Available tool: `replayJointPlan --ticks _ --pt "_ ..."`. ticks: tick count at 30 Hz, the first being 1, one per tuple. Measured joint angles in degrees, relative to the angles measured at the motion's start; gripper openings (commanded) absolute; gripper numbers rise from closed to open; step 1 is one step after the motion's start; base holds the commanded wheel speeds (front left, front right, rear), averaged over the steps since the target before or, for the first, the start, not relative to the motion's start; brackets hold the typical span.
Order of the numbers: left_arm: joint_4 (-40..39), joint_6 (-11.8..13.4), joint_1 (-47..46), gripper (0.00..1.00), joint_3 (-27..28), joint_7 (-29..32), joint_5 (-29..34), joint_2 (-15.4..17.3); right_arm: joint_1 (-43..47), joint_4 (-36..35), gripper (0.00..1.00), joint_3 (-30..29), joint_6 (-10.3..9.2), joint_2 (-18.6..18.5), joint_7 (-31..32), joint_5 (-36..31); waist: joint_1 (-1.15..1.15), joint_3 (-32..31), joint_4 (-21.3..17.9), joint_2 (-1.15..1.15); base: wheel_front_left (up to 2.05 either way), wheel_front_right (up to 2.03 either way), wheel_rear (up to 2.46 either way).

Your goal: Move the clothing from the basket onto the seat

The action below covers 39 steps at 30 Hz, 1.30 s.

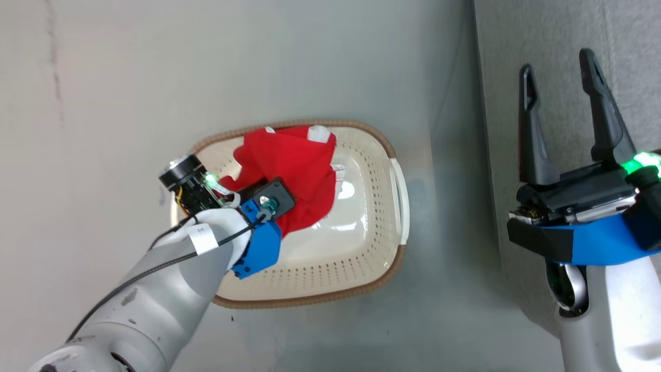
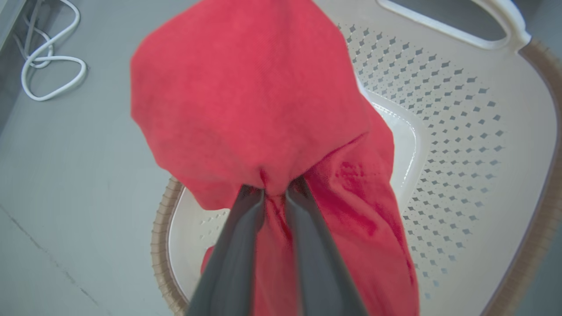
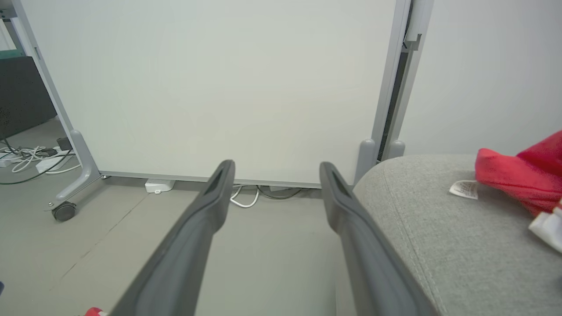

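A red garment (image 1: pixel 289 165) with white trim hangs bunched over the cream basket (image 1: pixel 361 248), which stands on the grey floor. My left gripper (image 2: pixel 274 191) is shut on a fold of this garment (image 2: pixel 246 96), and the cloth drapes down into the basket (image 2: pixel 461 131). My right gripper (image 1: pixel 560 80) stands open and empty above the light-grey seat (image 1: pixel 563 31) at the right. In the right wrist view a second red garment (image 3: pixel 522 177) with a white label lies on the seat (image 3: pixel 439 228), to the right of my open fingers (image 3: pixel 206 206).
A white wheeled partition panel (image 3: pixel 219 87) stands beyond the seat's end. White cables (image 2: pixel 48 66) lie looped on the floor past the basket. More cables and a power strip (image 3: pixel 30 158) lie at the panel's left foot.
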Motion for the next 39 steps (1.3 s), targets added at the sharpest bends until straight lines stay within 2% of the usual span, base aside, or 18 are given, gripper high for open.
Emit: replayJointPlan --ticks 10,17,28,39 --pt "-4.0 0.22 2.99 0.0 3.55 -2.34 -4.78 -1.18 3.63 2.92 1.0 -0.13 0.0 0.0 0.0 -0.4 0.0 -8.96 2.61 0.0 0.0 0.0 0.0" --pt "-14.83 2.45 6.7 0.0 9.58 -2.49 -6.19 1.26 6.68 4.63 1.0 -0.47 0.0 -0.01 0.0 -0.34 -0.01 -15.6 3.7 0.0 0.0 0.0 0.0" --pt "-29.89 5.05 13.88 0.0 21.67 -2.49 -5.55 3.82 11.62 6.16 1.0 -0.85 0.0 -0.1 0.0 0.25 -0.02 -24.73 4.55 0.0 0.0 0.0 0.0" --pt "-42.21 6.57 19.96 0.0 34.46 -2.5 -2.66 3.18 14.28 6.62 1.0 -0.46 0.0 -0.1 0.0 0.79 -0.02 -29.8 5.56 0.01 0.0 0.0 0.0"
